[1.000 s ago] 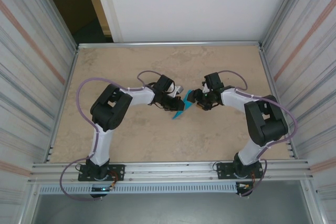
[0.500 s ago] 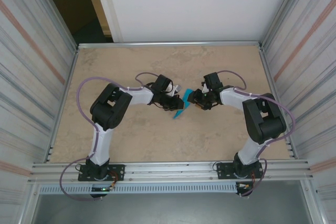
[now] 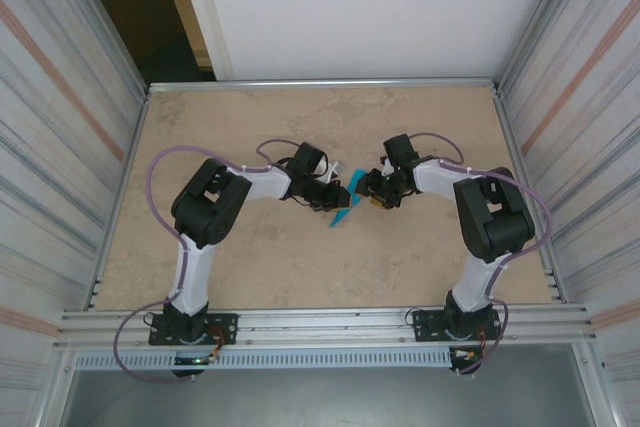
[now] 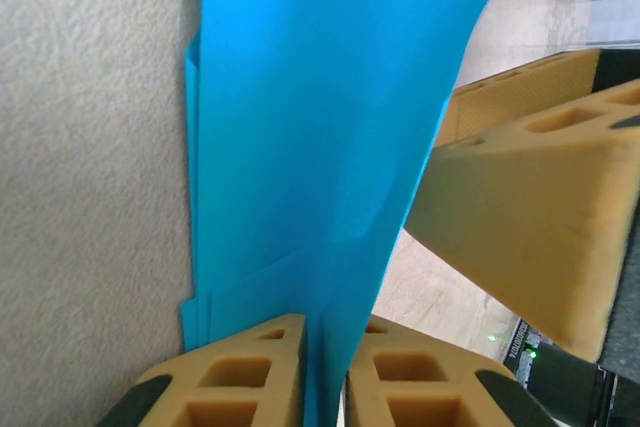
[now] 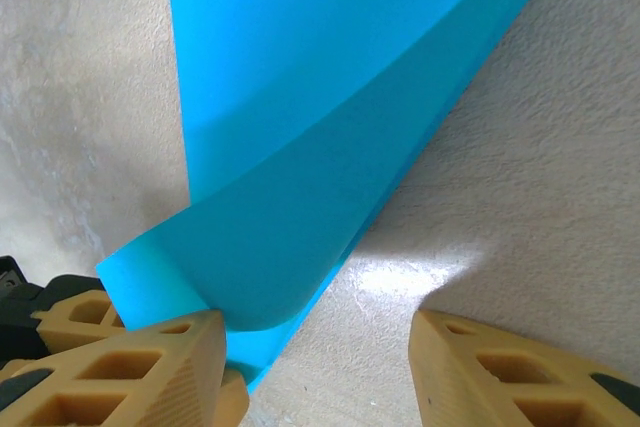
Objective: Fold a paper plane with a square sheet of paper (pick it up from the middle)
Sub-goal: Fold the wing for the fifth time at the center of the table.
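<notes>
Pads of the left gripper (image 4: 325, 347) stand slightly apart around the part-folded paper plane (image 4: 310, 147). Just right of that gripper, the right gripper (image 5: 320, 367) has edged closer, jaws wide, one finger (image 5: 150, 357) touching the plane's curled flap (image 5: 240, 257): likely lining up the next crease.

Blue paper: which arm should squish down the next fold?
Probably the right arm: its jaws stand open at the paper's curled flap. The left arm's jaws are slightly open around the paper.
</notes>
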